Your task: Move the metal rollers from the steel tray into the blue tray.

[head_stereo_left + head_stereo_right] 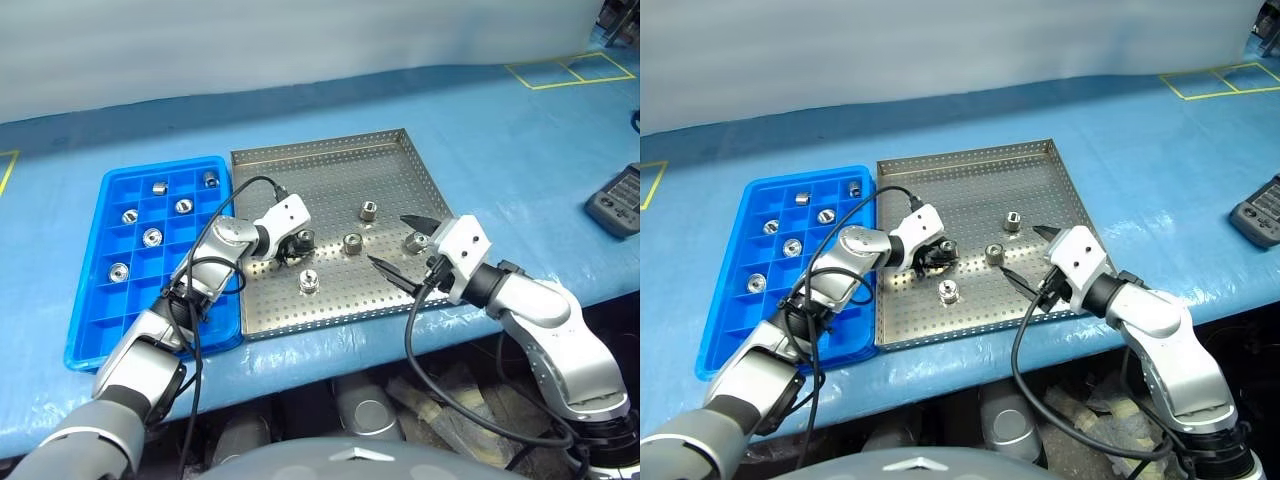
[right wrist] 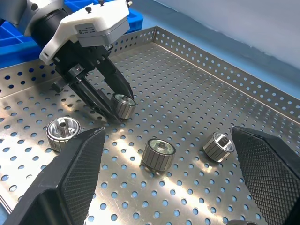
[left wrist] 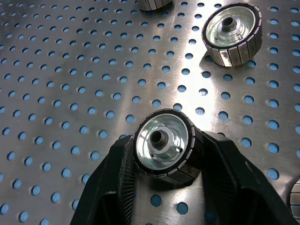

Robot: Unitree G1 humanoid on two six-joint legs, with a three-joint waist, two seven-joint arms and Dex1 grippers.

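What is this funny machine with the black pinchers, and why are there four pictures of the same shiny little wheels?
It is a robot with two arms. Two pictures come from cameras in its head, looking down at the table. The other two come from small cameras on its wrists, so you look right along its fingers.

On the blue cloth lie a steel tray full of tiny holes and a blue tray with little square boxes. The shiny things are metal rollers. Six already sit in the blue tray, like this one. Others wait on the steel tray, like this one.

The left gripper has its two black fingers squeezed around a roller that rests on the steel tray. The right gripper hangs open above the tray, holding nothing.
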